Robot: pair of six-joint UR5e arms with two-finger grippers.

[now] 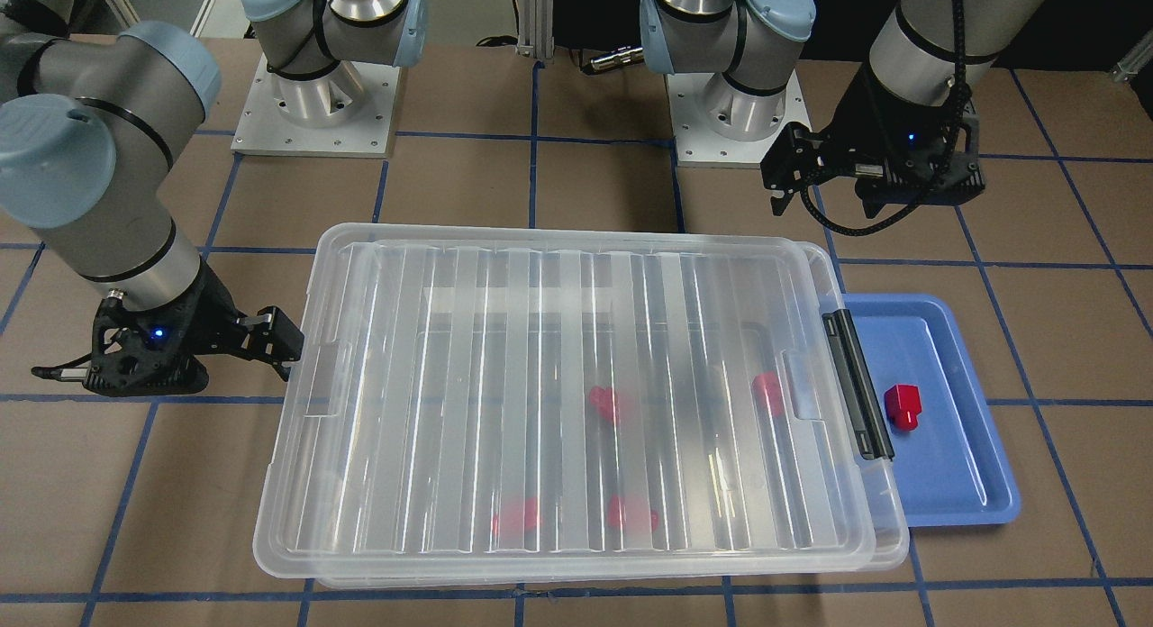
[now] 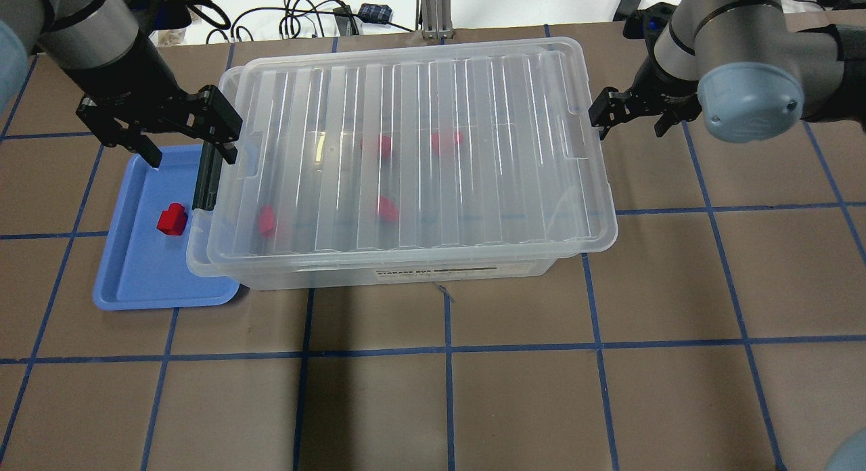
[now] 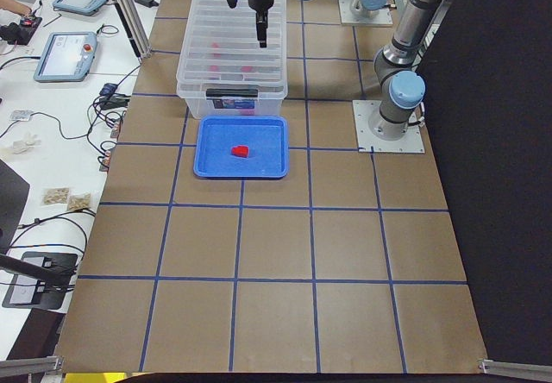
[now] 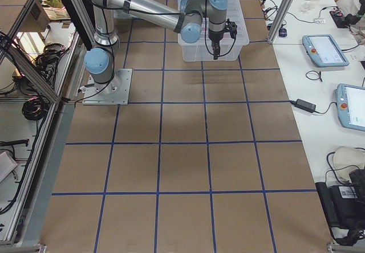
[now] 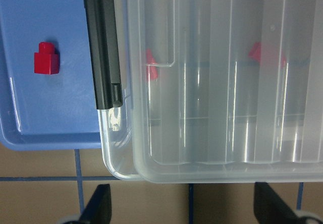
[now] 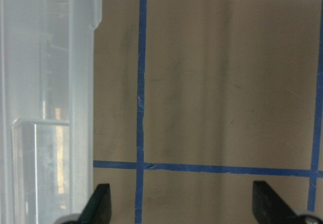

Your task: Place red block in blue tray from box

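Observation:
The box (image 2: 406, 153) is a clear bin with its ribbed lid lying on top and a black latch bar (image 2: 205, 180) at the tray end. Several red blocks (image 2: 383, 144) show blurred through the lid. One red block (image 2: 172, 219) lies in the blue tray (image 2: 149, 281), which is partly tucked under the box's end. My left gripper (image 2: 189, 136) is open and empty above the tray's far end and the latch. My right gripper (image 2: 629, 122) is open and empty just beside the box's other end. The left wrist view shows the block (image 5: 46, 60), the tray (image 5: 45, 123) and the latch bar (image 5: 103, 47).
The brown table has a blue tape grid (image 2: 446, 349). Both arm bases (image 1: 315, 104) stand behind the box. Cables (image 2: 318, 17) lie beyond the table's far edge. In the right wrist view the box wall (image 6: 45, 82) is at the left and bare table (image 6: 227, 82) at the right.

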